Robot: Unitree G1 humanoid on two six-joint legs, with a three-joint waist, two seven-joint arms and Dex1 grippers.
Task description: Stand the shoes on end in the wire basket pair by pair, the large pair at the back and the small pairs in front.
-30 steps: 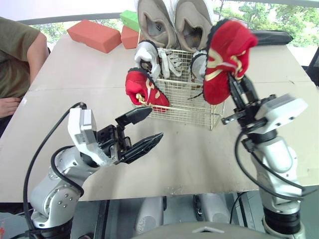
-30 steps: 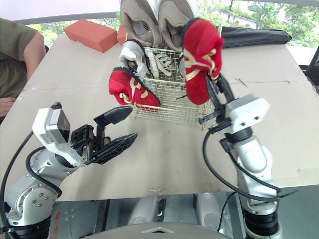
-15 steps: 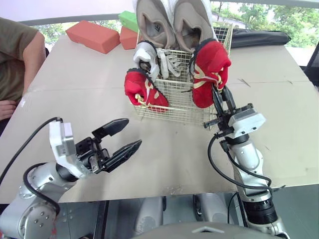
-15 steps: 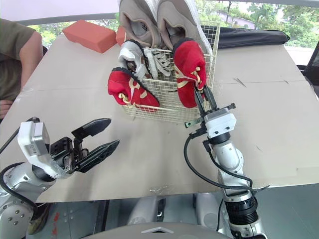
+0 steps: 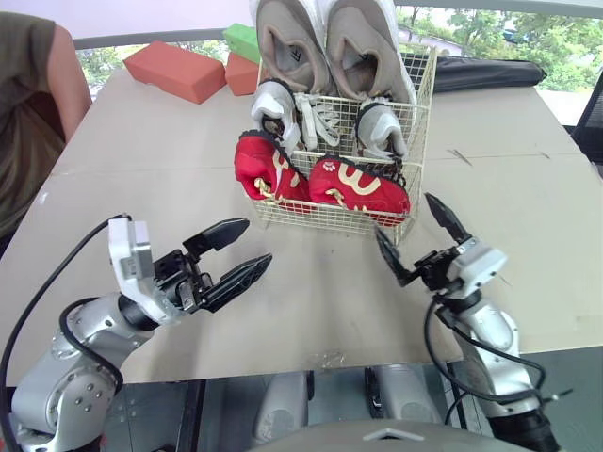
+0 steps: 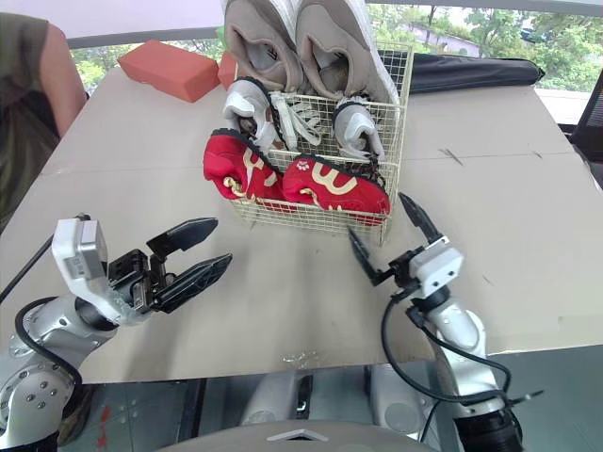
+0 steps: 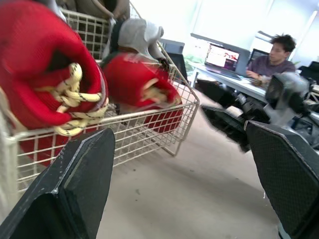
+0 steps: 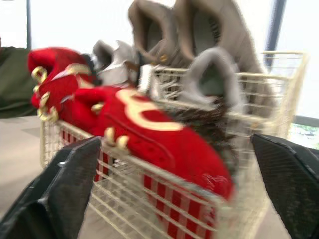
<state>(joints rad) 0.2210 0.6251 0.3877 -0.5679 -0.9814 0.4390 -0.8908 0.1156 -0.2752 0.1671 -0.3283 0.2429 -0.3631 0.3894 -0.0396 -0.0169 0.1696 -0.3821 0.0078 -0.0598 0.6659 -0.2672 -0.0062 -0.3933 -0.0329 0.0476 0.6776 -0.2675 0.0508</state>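
Observation:
The wire basket (image 5: 332,218) stands mid-table. Two large beige shoes (image 5: 294,42) stand on end at its back, with two small grey shoes (image 5: 276,102) in front of them. One red shoe (image 5: 267,168) stands at the front left corner. The second red shoe (image 5: 362,186) lies lengthwise along the front wall, also seen as the red shoe (image 8: 149,134) in the right wrist view. My right gripper (image 5: 403,216) is open just beyond the basket's front right corner, with nothing between its fingers. My left gripper (image 5: 256,241) is open and empty over the table, left of the basket.
Orange-red blocks (image 5: 177,68) and a green block (image 5: 245,38) lie at the table's back left. A person's arm (image 5: 38,104) is at the left edge. A black bag (image 5: 490,71) lies behind the basket on the right. The table's front edge (image 5: 320,363) is near both arms.
My right gripper lowered the red shoe from above the basket into its front right part, let go, opened and drew back. My left arm shifted slightly, still open.

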